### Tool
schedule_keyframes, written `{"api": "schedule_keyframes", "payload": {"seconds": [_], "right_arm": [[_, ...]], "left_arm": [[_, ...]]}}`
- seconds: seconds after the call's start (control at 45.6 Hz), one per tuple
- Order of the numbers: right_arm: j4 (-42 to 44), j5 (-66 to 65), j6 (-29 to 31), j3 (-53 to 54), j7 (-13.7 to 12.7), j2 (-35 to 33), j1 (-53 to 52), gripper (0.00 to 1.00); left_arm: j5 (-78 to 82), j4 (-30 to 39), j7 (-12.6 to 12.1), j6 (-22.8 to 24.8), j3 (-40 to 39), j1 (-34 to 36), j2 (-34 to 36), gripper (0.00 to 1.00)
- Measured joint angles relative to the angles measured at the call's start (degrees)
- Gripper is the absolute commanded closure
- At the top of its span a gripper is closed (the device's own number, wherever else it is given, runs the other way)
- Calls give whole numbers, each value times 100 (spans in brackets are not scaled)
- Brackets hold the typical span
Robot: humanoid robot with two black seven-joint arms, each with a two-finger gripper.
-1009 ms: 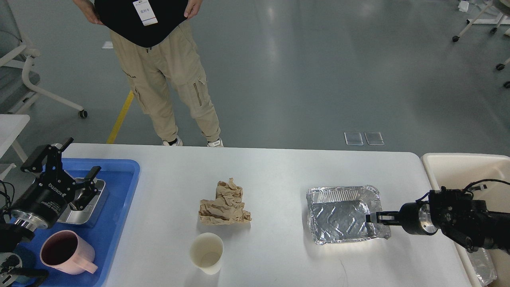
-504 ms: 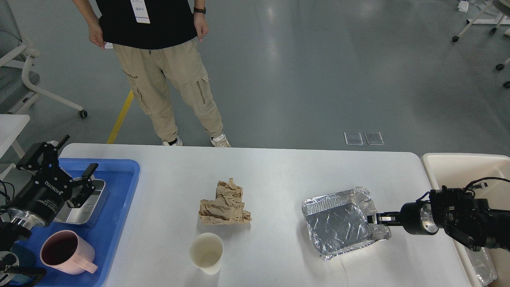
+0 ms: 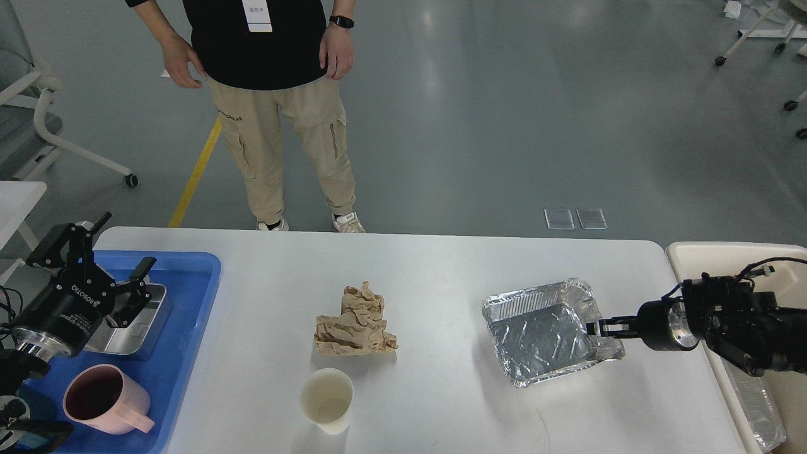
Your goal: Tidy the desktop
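Head view, right hand [image 3: 594,328] clamped on foil tray [image 3: 543,337] rim, over desktop [image 3: 441,277], left hand [image 3: 94,260] spread.

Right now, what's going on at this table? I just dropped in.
The right gripper is pinching the near-right rim of the crinkled aluminium foil tray, tilted on the white desktop beside the beige bin. The left gripper hangs open over the blue plastic tray, which holds a steel dish and pink mug. Crumpled brown paper and a cream paper cup wait mid-table.
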State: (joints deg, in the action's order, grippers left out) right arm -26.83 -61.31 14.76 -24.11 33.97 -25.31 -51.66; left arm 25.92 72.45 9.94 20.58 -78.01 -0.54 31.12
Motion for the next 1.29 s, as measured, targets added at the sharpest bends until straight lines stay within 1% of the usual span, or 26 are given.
{"api": "schedule_keyframes", "payload": {"seconds": [0.175, 0.285, 0.482, 0.592, 0.789, 0.877, 0.987, 1.14, 1.294], "right_arm": [[-19, 202, 366, -2, -67, -83, -463, 100], [-18, 408, 573, -8, -216, -3, -816, 100], [-6, 499, 870, -19, -490, 442, -1418, 100], [30, 458, 1013, -47, -574, 753, -1674, 100], [427, 461, 1278, -445, -624, 1626, -1951, 100], [735, 469, 1398, -507, -647, 2010, -1976, 100], [1085, 483, 1527, -515, -647, 2324, -1979, 100], [1577, 510, 1787, -498, -618, 2582, -1986, 100], [1836, 513, 1947, -489, -593, 2718, -1988, 100]], "left_arm": [[1, 5, 0, 0, 5, 4, 1, 3], [1, 6, -1, 0, 5, 3, 4, 3], [1, 7, -1, 0, -8, 2, 37, 3], [1, 7, 0, 0, -10, 2, 76, 3], [9, 7, 0, 0, 6, 34, 95, 3], [10, 7, -5, 0, 10, 35, 97, 3], [9, 7, -7, 0, 10, 37, 134, 3], [9, 6, -7, -1, 0, 58, 181, 3], [35, 7, -6, -7, 39, 63, 192, 3]]}}
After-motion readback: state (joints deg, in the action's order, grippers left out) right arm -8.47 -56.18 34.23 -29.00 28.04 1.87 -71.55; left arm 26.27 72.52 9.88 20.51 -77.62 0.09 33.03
